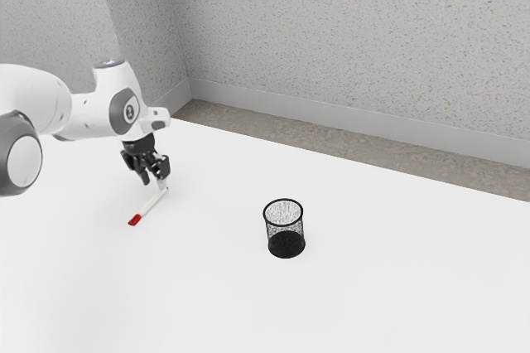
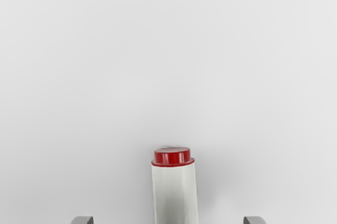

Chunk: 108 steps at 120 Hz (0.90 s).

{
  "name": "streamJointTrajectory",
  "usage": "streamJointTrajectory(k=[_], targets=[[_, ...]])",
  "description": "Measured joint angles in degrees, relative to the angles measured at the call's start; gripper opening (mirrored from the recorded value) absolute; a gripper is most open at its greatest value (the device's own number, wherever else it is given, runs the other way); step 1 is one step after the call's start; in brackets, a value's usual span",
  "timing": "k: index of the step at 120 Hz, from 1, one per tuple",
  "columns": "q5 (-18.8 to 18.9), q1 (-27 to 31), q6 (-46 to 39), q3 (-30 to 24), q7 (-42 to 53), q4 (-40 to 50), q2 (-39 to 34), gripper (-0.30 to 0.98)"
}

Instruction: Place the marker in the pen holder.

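Marker (image 2: pixel 175 195) white with red ends, pen holder (image 1: pixel 286 234) black mesh.

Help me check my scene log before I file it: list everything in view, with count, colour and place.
Marker: one, white with red ends, lying on the table
Pen holder: one, black mesh, upright on the table, toward the exterior view's right from the marker
Table: one, white, under both
Walls: three faces, speckled light grey, behind the table
Skirting: pale grey, along the wall foot
Floor: one strip, brownish grey, between table and skirting
Arm: one, white and grey, from the exterior view's left
Jaws: one pair, black, standing open at one end of the marker
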State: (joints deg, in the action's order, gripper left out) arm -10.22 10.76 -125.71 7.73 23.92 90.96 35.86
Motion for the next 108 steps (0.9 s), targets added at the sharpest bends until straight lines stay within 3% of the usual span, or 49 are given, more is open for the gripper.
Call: streamJointTrajectory(k=[44, 72, 108], targets=[[-0.16, -0.47, -1.15, 0.0, -3.23, -0.15, 2.34, 0.24], [-0.28, -0.4, -1.32, 0.0, -4.71, -0.15, 2.61, 0.0], [3.24, -4.26, 1.31, -2.64, -4.14, 0.59, -10.82, -0.09]])
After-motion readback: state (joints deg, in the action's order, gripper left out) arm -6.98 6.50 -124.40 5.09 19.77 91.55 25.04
